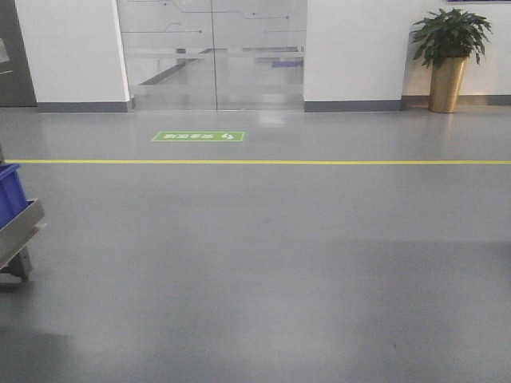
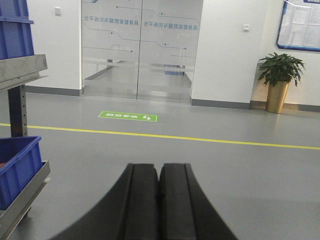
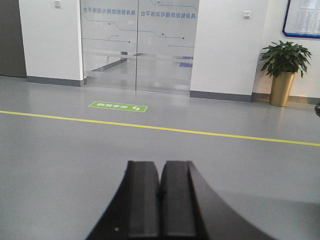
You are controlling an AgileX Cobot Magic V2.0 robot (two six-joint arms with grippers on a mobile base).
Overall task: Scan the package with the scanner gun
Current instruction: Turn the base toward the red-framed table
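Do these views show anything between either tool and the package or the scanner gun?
This cannot be settled: neither the package nor the scanner gun appears in any view. Ahead of the shut left tool and the shut right tool lies only bare grey floor. A rack with blue bins stands at the left edge.

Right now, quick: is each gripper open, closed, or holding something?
Left gripper: closed, holding nothing.
Right gripper: closed, holding nothing.
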